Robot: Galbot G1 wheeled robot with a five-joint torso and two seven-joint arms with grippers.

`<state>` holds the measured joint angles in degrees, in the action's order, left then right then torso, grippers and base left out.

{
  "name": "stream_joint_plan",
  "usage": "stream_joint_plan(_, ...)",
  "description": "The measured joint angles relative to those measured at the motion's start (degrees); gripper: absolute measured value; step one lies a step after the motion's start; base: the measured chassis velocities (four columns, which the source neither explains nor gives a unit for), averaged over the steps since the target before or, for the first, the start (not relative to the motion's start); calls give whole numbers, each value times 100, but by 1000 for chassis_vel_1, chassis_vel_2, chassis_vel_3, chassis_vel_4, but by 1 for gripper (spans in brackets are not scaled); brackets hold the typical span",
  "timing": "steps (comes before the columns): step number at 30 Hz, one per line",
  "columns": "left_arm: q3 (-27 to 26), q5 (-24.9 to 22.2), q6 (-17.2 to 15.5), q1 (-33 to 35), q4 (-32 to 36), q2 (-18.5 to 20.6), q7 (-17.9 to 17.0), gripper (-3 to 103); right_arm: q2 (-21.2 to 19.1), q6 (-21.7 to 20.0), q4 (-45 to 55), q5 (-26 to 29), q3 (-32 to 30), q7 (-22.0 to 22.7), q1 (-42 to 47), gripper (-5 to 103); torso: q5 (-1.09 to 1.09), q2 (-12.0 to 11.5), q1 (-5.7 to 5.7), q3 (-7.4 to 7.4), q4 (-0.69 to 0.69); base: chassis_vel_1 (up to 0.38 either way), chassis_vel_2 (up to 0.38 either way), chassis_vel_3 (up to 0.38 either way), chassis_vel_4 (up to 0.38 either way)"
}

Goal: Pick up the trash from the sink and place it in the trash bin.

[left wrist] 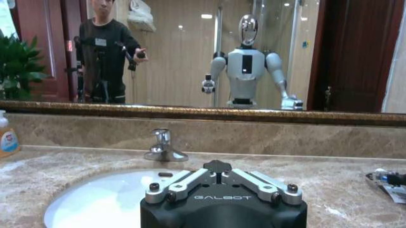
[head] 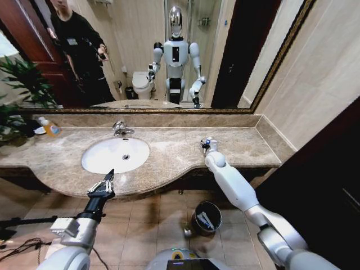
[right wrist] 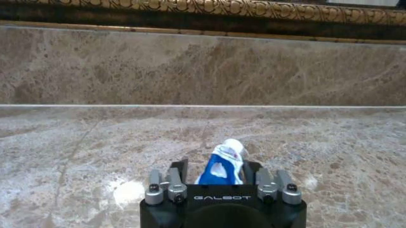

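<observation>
— Well, worth noting: right gripper (right wrist: pixel 222 176) closing on a blue-and-white packet (right wrist: pixel 223 164), low over the table (head: pixel 236 147) to the right of the sink (head: pixel 115 155).
— Likely handling?
— Judged light, soft and crinkly; bound to fold under pressure. Slick film too, so better pinched across the middle than at a corner.
— And the left gripper (head: pixel 102 185)?
— Parked at the table's front edge, just before the basin, fingers shut together and holding nothing.
— Anything else nearby?
— Chrome faucet (head: pixel 120 129) behind the basin, an orange-liquid bottle (head: pixel 50 128) far left by a plant (head: pixel 19 93). Trash bin (head: pixel 207 217) down on the floor, below the table's front edge, near the right arm.
— In the way?
— Mostly the table's overhang: packet probably needs drawing back clear of the edge before lowering. Right arm's own elbow close to the bin, worth watching.
</observation>
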<state>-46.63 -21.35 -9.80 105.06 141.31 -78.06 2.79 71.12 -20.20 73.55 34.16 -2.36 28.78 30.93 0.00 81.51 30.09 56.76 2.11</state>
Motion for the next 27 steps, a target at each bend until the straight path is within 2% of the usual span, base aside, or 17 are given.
stream_joint_plan(1,0,0,0,0,0,0,0,0,-19,17,49,-8,0,7,47,54,1,0,0,0,0,0,0,0,0)
stream_joint_plan(2,0,0,0,0,0,0,0,0,-19,17,49,-8,0,7,47,54,1,0,0,0,0,0,0,0,0)
stream_joint_plan(5,0,0,0,0,0,0,0,0,-45,47,141,-5,0,18,122,38,0,0,0,0,0,0,0,0,0)
stream_joint_plan(6,0,0,0,0,0,0,0,0,-45,47,141,-5,0,18,122,38,0,0,0,0,0,0,0,0,0)
stream_joint_plan(7,0,0,0,0,0,0,0,0,-52,64,172,-3,1,24,148,33,1,0,0,0,0,0,0,0,0)
stream_joint_plan(9,0,0,0,0,0,0,0,0,-58,74,194,-3,2,25,162,33,1,0,0,0,0,0,0,0,0)
stream_joint_plan(10,0,0,0,0,0,0,0,0,-81,113,281,-4,3,25,214,22,0,0,0,0,0,0,0,0,0)
stream_joint_plan(11,0,0,0,0,0,0,0,0,-91,129,318,-10,4,25,235,22,1,0,0,0,0,0,0,0,0)
stream_joint_plan(12,0,0,0,0,0,0,0,0,-143,185,438,-72,4,13,300,14,1,0,0,0,0,0,0,0,0)
stream_joint_plan(14,0,0,0,0,0,0,0,0,-178,235,516,-123,4,10,338,14,0,0,0,0,0,0,0,0,0)
stream_joint_plan(19,0,0,0,0,0,0,0,0,-430,426,1073,-287,-79,-4,630,2,0,0,0,0,0,0,0,0,0)
stream_joint_plan(20,0,0,0,0,0,0,-1,0,-574,457,1386,-289,-153,-6,842,1,1,0,0,0,1,0,0,0,0)
stream_joint_plan(22,0,0,0,0,0,0,-1,0,-594,459,1434,-284,-163,-6,874,1,1,0,0,0,0,0,0,0,0)
stream_joint_plan(24,-1,0,0,0,0,0,-1,0,-914,470,2195,-182,-379,-10,1518,1,2,0,-1,-1,1,0,0,0,0)
stream_joint_plan(27,0,0,0,0,0,0,-1,0,-1105,480,2752,-144,-559,-14,2042,1,3,0,0,-1,0,0,0,0,0)
